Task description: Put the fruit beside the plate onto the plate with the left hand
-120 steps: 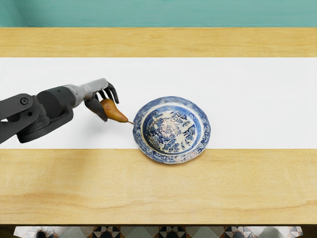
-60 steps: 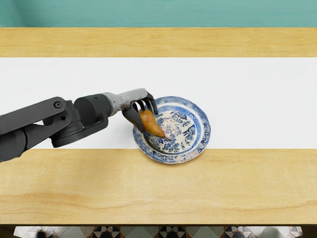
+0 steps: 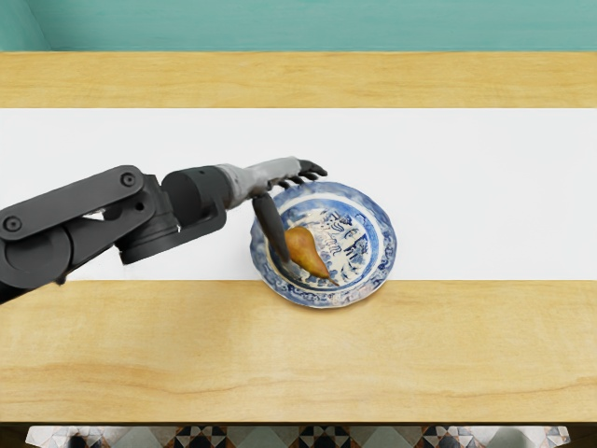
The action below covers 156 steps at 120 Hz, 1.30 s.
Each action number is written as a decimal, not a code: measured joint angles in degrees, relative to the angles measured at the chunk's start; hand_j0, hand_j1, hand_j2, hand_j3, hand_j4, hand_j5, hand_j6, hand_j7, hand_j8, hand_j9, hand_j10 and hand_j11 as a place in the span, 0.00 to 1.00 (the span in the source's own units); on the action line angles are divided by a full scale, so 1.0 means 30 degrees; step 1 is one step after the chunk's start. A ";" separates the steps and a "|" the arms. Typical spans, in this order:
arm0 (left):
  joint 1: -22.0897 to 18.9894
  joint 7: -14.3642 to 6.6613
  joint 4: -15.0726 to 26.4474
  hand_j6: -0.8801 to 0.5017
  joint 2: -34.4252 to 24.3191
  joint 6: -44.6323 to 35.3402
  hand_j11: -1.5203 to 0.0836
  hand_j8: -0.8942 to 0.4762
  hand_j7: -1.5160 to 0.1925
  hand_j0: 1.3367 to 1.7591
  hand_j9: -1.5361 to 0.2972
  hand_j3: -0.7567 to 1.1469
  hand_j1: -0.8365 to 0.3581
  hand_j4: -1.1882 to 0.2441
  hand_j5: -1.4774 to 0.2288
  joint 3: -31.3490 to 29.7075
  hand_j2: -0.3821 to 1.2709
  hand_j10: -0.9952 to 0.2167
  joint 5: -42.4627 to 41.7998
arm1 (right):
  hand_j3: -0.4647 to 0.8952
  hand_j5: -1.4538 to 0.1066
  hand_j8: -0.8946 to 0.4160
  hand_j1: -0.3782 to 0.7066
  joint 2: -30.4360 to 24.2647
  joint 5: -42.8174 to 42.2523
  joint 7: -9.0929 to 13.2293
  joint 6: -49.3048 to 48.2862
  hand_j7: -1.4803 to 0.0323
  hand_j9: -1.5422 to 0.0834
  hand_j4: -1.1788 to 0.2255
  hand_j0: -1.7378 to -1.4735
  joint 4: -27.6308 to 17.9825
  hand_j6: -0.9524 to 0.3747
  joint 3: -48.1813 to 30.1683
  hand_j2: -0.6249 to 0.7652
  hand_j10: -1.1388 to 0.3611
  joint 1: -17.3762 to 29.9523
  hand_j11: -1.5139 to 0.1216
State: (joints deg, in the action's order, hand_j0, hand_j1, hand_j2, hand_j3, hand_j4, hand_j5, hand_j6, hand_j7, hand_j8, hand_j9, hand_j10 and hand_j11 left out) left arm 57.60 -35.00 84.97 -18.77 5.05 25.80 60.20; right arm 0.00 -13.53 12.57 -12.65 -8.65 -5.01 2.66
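The small golden-brown pear (image 3: pixel 306 252) lies on its side inside the round blue-and-white patterned china plate (image 3: pixel 384 245). It sits on the plate's left half, its narrow stem end pointing toward the plate's near rim. The placing looks done as far as I can judge, since the fruit rests within the rim and not beside it.

The dark grey left hand (image 3: pixel 278 189) hangs over the plate's left edge, its arm reaching in from the plate's left. It is open and grips nothing. The four fingers (image 3: pixel 303 173) are stretched out flat above the plate's far-left rim. The thumb reaches down along the plate's left side, just beside the pear, and whether it touches the fruit I cannot tell from here. The right hand is nowhere to be seen.

The step in hand reads as the release, at its very end. The next move, I'd say, calls for a clean withdrawal. The hand should lift straight up off the plate so the thumb clears the pear without nudging it. Then it can draw away to the plate's left, over the white runner (image 3: pixel 466 168) on the pale wooden bench (image 3: pixel 298 355). A sideways drag could roll the pear toward the rim
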 joint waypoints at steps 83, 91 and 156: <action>-0.3097 0.0000 -0.2676 0.62 -0.6362 0.9839 0.93 0.64 0.87 0.76 0.82 0.40 0.97 0.81 0.85 0.7099 0.24 0.80 -1.6376 | 0.34 0.91 0.67 0.05 0.0000 0.0000 0.0000 -0.0002 0.96 0.93 0.82 0.30 -0.0008 0.70 0.0000 0.45 0.74 0.0007 0.91; -0.3614 0.0000 -0.3482 0.62 -0.6693 0.9911 0.93 0.64 0.87 0.76 0.82 0.40 0.97 0.82 0.85 0.7449 0.23 0.81 -1.7715 | 0.34 0.91 0.67 0.05 0.0000 0.0000 0.0000 -0.0002 0.96 0.93 0.82 0.30 -0.0005 0.70 0.0000 0.45 0.74 0.0002 0.91; -0.5870 0.0000 -0.5110 0.63 -1.1286 0.9997 0.94 0.65 0.88 0.76 0.83 0.40 0.98 0.82 0.86 0.7738 0.23 0.81 -2.1741 | 0.34 0.91 0.67 0.05 0.0000 0.0000 0.0000 -0.0002 0.96 0.93 0.82 0.30 -0.0016 0.70 0.0000 0.45 0.74 0.0007 0.91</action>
State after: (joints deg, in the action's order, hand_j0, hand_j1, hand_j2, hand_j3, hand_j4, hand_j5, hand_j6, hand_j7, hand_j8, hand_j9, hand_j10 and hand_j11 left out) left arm 39.99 -35.00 69.64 -52.62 35.04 49.01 -5.02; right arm 0.00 -13.53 12.57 -12.66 -8.70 -5.01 2.68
